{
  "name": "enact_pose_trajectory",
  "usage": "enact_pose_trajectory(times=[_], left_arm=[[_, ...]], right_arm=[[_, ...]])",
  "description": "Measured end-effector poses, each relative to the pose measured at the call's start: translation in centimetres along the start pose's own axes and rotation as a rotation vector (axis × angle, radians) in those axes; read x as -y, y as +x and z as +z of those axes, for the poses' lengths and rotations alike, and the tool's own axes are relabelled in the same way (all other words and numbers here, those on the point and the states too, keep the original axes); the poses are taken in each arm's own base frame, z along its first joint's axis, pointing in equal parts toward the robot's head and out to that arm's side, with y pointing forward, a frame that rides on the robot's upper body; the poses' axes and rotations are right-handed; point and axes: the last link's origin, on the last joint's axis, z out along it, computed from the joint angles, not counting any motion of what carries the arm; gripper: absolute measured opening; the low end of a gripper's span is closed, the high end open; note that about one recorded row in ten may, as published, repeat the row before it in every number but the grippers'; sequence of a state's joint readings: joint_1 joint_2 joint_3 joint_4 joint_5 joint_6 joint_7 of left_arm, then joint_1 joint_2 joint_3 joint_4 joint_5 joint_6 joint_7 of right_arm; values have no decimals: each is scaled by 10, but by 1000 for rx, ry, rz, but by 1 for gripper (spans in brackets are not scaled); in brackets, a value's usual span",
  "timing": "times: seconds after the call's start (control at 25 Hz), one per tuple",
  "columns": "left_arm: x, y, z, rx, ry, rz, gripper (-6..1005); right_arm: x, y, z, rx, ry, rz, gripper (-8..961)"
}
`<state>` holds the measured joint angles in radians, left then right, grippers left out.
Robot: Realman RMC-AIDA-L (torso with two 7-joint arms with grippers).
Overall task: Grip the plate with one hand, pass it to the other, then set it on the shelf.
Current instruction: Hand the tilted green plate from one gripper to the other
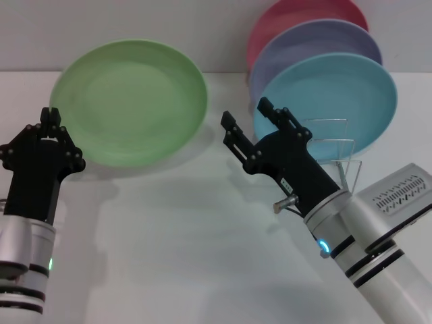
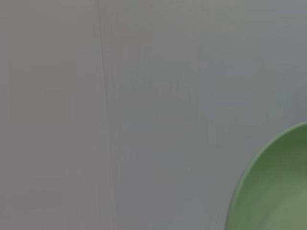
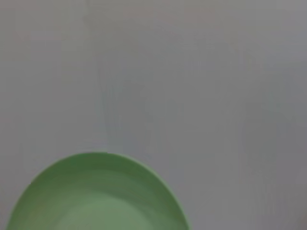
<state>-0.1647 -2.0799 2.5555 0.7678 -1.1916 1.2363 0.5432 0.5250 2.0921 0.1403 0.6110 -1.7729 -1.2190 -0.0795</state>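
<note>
The light green plate point(image 1: 128, 101) is tilted up over the white table at the far left; part of it also shows in the left wrist view point(image 2: 273, 191) and the right wrist view point(image 3: 96, 191). My left gripper point(image 1: 51, 116) is at the plate's near-left rim, fingers drawn together, with the rim between them. My right gripper point(image 1: 248, 115) is open and empty, to the right of the plate, between it and the shelf. The silver wire shelf point(image 1: 341, 145) stands at the far right, just behind my right gripper.
A turquoise-blue plate point(image 1: 337, 98), a lavender plate point(image 1: 317, 44) and a pink plate point(image 1: 297, 17) lean upright in the shelf at the back right. A grey wall runs behind the table.
</note>
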Motion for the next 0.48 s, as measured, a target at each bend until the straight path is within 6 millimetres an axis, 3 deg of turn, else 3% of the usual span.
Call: enact_pose_trajectory(times=[0.48], left_arm=[[-13, 5, -9, 36, 36, 28, 25]], right_arm=[[1, 6, 4, -51, -37, -40, 689]])
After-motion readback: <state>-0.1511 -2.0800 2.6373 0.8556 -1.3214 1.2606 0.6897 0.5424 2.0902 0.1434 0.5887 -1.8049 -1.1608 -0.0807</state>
